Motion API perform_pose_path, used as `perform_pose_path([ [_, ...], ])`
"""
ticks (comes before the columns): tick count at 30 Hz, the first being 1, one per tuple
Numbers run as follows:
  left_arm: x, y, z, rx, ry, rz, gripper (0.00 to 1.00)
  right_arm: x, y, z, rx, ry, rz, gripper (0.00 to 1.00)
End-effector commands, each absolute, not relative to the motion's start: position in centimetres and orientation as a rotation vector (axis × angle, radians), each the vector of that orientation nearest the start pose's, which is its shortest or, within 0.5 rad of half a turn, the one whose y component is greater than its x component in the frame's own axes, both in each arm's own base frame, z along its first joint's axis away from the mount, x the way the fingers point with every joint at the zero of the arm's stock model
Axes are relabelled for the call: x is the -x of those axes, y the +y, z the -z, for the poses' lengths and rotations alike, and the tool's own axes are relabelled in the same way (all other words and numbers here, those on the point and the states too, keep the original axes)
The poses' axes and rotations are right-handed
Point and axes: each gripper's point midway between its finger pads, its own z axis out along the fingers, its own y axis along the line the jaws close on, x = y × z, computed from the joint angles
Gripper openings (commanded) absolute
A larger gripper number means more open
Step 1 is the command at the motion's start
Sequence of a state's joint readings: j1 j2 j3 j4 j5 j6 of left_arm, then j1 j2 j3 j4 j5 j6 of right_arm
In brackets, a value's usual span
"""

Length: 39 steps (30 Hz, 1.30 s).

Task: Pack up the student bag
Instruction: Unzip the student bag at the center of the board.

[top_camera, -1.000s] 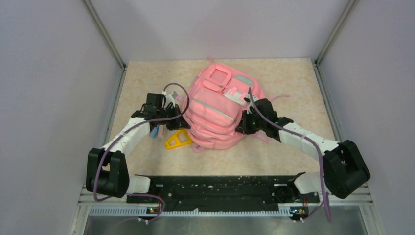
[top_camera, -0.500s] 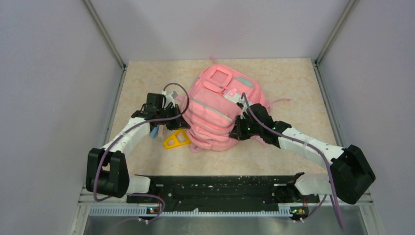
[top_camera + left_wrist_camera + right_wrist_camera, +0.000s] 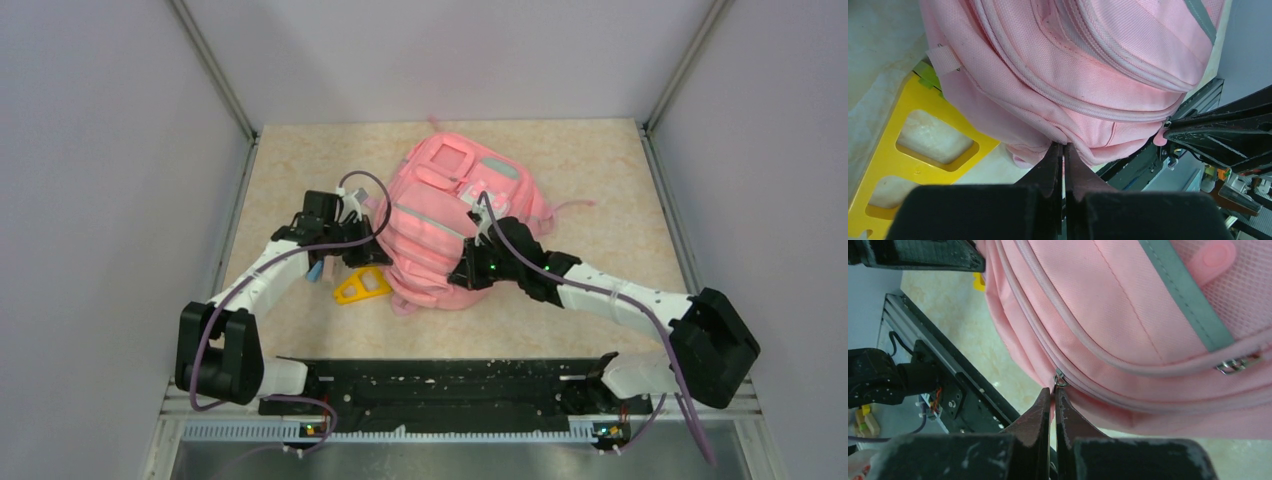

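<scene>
The pink student bag (image 3: 445, 215) lies in the middle of the table, front pockets up. My left gripper (image 3: 372, 237) is at its left side, shut on a fold of pink fabric at the bag's edge (image 3: 1064, 145). My right gripper (image 3: 462, 272) is at the bag's near right side, shut on the pink zipper pull hanging from a metal slider ring (image 3: 1060, 380) on the bag's zipper line. The bag fills much of both wrist views (image 3: 1088, 65) (image 3: 1128, 315).
A yellow plastic stencil (image 3: 362, 287) lies on the table by the bag's left corner, partly under it; it also shows in the left wrist view (image 3: 908, 155). A light blue item (image 3: 316, 270) sits under the left arm. The black rail (image 3: 440, 385) runs along the near edge.
My right gripper has moved left along the bag's near edge, with the zipper pull in it. The bag has bunched and stayed about in place. The left arm has stayed in place.
</scene>
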State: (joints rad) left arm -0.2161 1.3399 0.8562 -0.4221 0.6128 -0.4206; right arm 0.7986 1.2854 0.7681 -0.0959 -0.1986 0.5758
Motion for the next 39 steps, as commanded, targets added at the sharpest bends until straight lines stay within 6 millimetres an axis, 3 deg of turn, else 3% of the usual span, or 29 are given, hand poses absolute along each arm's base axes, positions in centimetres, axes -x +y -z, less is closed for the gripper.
perform_pose_path([
  [1,-26.7,-19.2,-13.2,-0.081,2.491,1.124,0.00,-22.2,34.7,-18.2,0.380,2.157,-1.122,0.00],
  [13,-26.2,-20.0,-13.1,-0.114,2.501,1.147,0.00,-26.4,39.8,-20.7,0.258,2.017,-1.076,0.00],
  [18,-26.1,-20.1,-13.3,-0.130,2.493,1.149,0.00,-28.3,41.3,-20.5,0.226,1.997,-1.032,0.00],
  [25,-26.4,-19.8,-13.6,-0.138,2.487,1.104,0.00,-28.3,41.2,-20.7,0.270,1.986,-0.968,0.00],
  [28,-26.6,-19.4,-13.8,-0.144,2.482,1.062,0.00,-27.9,40.1,-21.2,0.320,1.974,-0.927,0.13],
  [30,-26.7,-19.1,-14.0,-0.147,2.473,1.035,0.05,-27.4,39.1,-21.6,0.356,1.962,-0.900,0.33],
  [34,-27.0,-18.6,-15.0,-0.161,2.436,0.978,0.37,-25.3,37.6,-22.6,0.495,1.929,-0.900,0.68],
  [36,-27.2,-18.0,-15.5,-0.161,2.412,0.927,0.55,-24.5,36.3,-23.4,0.550,1.902,-0.872,0.78],
  [39,-27.6,-17.1,-16.5,-0.166,2.361,0.846,0.74,-24.6,33.6,-23.4,0.609,1.882,-0.728,0.86],
])
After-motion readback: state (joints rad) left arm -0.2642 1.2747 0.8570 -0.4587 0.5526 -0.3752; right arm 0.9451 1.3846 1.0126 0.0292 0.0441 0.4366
